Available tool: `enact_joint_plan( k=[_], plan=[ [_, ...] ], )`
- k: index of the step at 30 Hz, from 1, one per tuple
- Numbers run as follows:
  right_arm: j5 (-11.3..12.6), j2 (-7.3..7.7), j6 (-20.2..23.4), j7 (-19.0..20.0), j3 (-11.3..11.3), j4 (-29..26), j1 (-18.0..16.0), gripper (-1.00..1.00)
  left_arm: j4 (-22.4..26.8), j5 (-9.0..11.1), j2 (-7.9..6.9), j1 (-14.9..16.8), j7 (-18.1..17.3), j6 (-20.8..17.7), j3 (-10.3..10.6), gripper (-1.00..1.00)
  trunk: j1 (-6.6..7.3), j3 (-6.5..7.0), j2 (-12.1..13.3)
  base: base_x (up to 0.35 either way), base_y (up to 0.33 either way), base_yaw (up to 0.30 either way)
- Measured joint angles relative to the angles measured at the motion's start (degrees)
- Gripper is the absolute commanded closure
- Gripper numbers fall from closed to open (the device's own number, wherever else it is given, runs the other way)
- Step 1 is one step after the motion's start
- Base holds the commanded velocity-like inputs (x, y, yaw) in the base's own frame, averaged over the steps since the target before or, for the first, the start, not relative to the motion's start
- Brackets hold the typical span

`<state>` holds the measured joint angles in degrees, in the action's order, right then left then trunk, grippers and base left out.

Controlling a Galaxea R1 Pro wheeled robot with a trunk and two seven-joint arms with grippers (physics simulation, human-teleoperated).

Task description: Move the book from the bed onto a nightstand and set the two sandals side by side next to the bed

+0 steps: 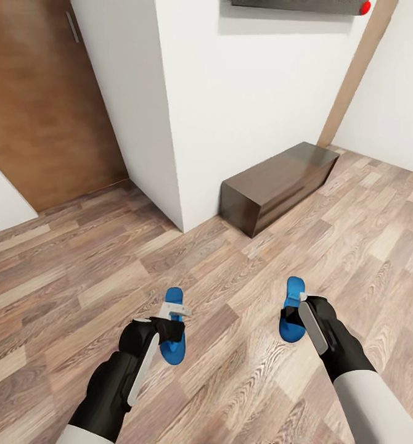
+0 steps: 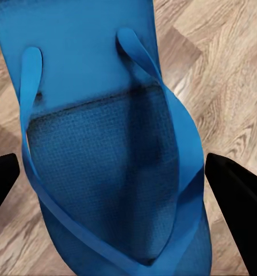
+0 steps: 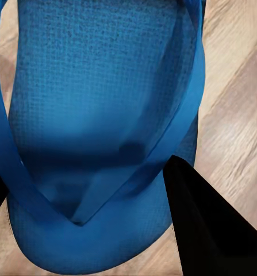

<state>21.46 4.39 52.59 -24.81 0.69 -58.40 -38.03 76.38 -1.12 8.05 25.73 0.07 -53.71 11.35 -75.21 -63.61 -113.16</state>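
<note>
**Visitor:** What did the room look like from where you stood?

**Onlooker:** The wood-plank floor (image 1: 58,271) filled most of the scene. A white wall (image 1: 256,98) jutted forward at twelve o'clock, with a wooden door (image 1: 40,105) at ten o'clock. A long dark bench (image 1: 280,185) sat against the wall at one o'clock, and the bottom edge of a dark wall screen (image 1: 299,5) showed at the very top.

**Visitor:** And the robot's arms?

**Onlooker:** Both reached forward, black-sleeved. The left gripper (image 1: 172,330) was at about seven o'clock and the right gripper (image 1: 293,317) at about five o'clock, well apart from each other.

**Visitor:** Where were the sandals?

**Onlooker:** One bright blue sandal was in each gripper. The left sandal (image 1: 172,320) was at the left gripper, pointing toward six o'clock. From the left wrist camera, that sandal (image 2: 105,161) lay between the two black fingers (image 2: 237,195), one on each side, with its thin thong straps plain to see. The right sandal (image 1: 291,308) was at the right gripper; from the right wrist camera the sandal (image 3: 99,115) again sat between the dark fingers (image 3: 208,224).

**Visitor:** Were the grippers closed on them?

**Onlooker:** The fingers bracketed each sandal closely, and both grippers were holding their sandals.
</note>
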Motion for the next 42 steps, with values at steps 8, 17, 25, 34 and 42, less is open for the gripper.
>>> enact_joint_plan(
  k=[8,17,25,34,42],
  plan=[
    [-0.08,-4.09,-0.44,-0.48,0.51,1.99,0.1,1.0,-8.3,0.25,0.52,0.88,0.21,3.51,1.87,1.0,1.76,1.43,3.21,0.0,0.0,-0.27],
    [0.01,-6.05,-0.92,-0.57,7.08,5.46,0.1,1.0,-13.27,0.27,0.26,1.75,0.18,11.78,1.93,1.0,3.74,3.05,6.82,0.0,0.0,-0.27],
    [-0.03,-6.07,-0.4,0.05,7.49,6.06,0.1,1.0,-13.22,0.39,0.36,1.77,-0.48,12.02,1.88,1.0,5.49,4.49,10.03,0.0,0.0,-0.27],
    [0.05,-6.07,-0.23,0.26,7.46,6.09,0.1,1.0,-13.19,0.38,0.28,1.77,-0.7,12.1,1.84,1.0,7.47,6.1,13.64,0.0,0.0,-0.27],
    [0.1,-6.06,-0.31,0.19,7.51,5.61,0.1,1.0,-13.23,0.41,0.51,1.77,-0.73,12.55,1.87,1.0,9.23,7.62,16.85,0.0,0.0,-0.27]
  ],
)
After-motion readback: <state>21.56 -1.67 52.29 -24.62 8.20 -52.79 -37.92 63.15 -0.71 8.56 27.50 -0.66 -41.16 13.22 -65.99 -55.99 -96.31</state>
